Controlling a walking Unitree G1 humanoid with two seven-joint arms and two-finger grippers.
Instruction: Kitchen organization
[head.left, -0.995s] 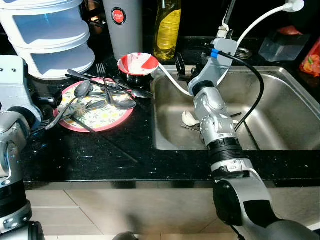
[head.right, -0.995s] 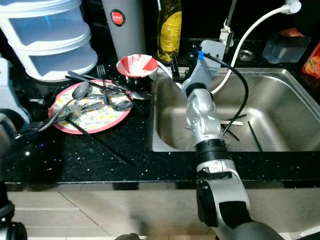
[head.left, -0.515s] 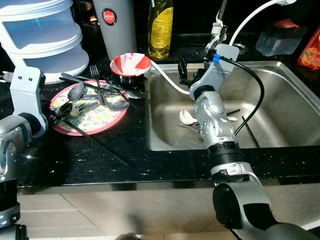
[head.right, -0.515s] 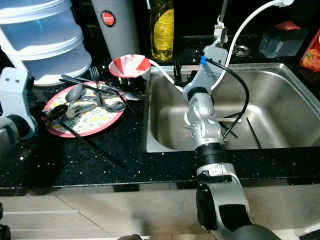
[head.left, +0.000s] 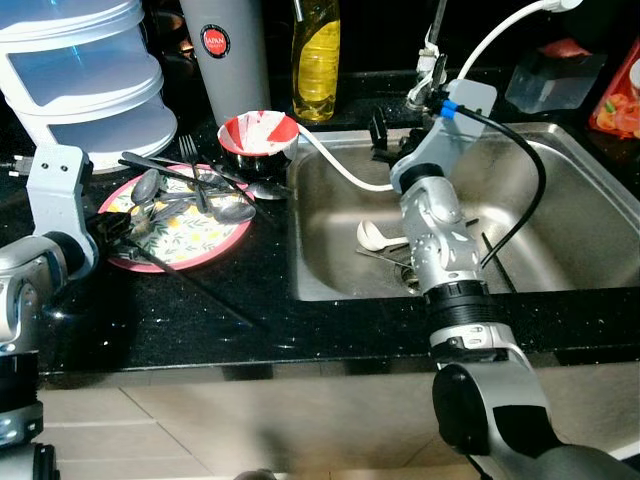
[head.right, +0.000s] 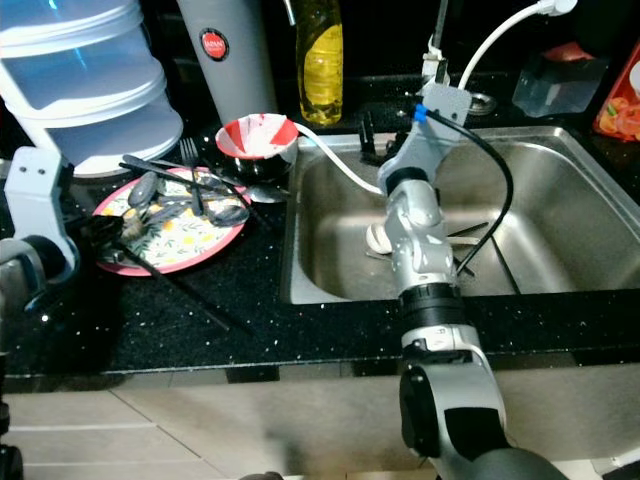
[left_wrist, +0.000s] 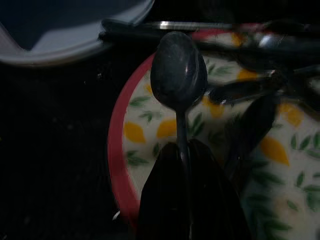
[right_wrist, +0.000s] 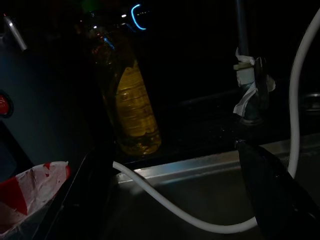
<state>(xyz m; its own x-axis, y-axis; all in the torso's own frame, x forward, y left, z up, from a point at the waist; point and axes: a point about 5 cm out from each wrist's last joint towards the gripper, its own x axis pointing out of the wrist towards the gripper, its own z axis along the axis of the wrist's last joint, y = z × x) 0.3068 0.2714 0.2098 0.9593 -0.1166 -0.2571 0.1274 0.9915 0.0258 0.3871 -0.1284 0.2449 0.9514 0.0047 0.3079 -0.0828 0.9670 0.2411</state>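
Kitchen counter seen from the robot's head, black stone top w/ a steel sink (head.left: 560, 170) at 3 o'clock. At 9 o'clock sits a floral plate (head.left: 195, 245) w/ a pink rim, heaped w/ spoons, forks and dark chopsticks.

The left gripper (head.left: 112, 225) is at the plate's 9 o'clock edge. In its wrist view the two black fingers (left_wrist: 165, 200) are pressed together on the stem of a dark spoon (left_wrist: 179, 70), bowl pointing away over the plate. So: clamped on the spoon.

The right gripper (head.left: 378, 135) hovers over the sink's back-left corner, near a white hose (head.left: 335, 165) and a yellow soap bottle (head.left: 316, 60). Its fingers stand apart, holding nothing. A white spoon (head.left: 372, 236) and a few utensils lie in the sink basin.

Just past the plate, at 12 o'clock from it, are a red-and-white bowl (head.left: 258, 135), a grey tumbler (head.left: 228, 55) and a stacked white container (head.left: 75, 80).

Judgement: the step looks like lifting one spoon from the pile. To do it well, raise it straight up first, since other handles and chopsticks cross close by and could drag along. The grip is low on a thin stem, so keep it firm, move slowly, avoid tilting the bowl end down.
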